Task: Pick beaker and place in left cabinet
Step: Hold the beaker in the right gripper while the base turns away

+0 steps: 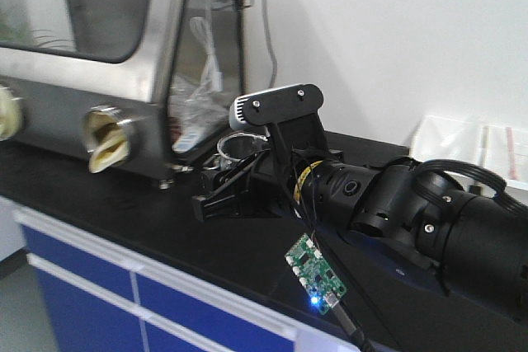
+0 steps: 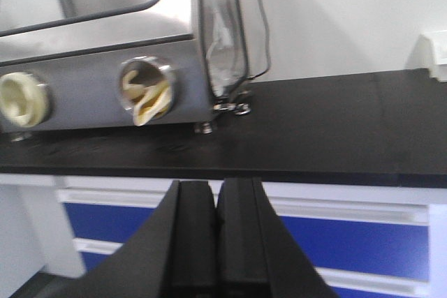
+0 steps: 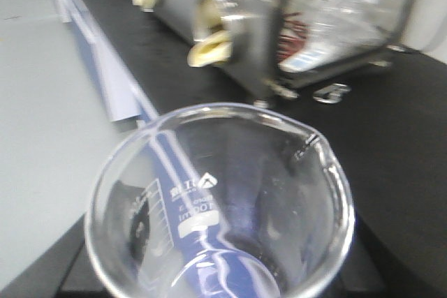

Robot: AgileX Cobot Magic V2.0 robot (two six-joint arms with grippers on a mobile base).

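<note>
Done with the pick, by the looks: beaker (image 3: pixel 209 200) clamped in right gripper (image 1: pixel 224 187), mid-frame, above the counter (image 1: pixel 99 195). Left gripper (image 2: pixel 216 242) pinched closed, empty. Blue cabinet drawers in view at left; placing yet to do.

White printed scale and triangle logo on the beaker (image 3: pixel 209 204); lettering too blurred to read

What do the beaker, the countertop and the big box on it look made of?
The beaker: clear glossy glass, see-through with white printed markings. The countertop: black, fairly matte, perhaps resin or laminate. The box: brushed silvery metal, likely stainless steel, soft reflections.
</note>
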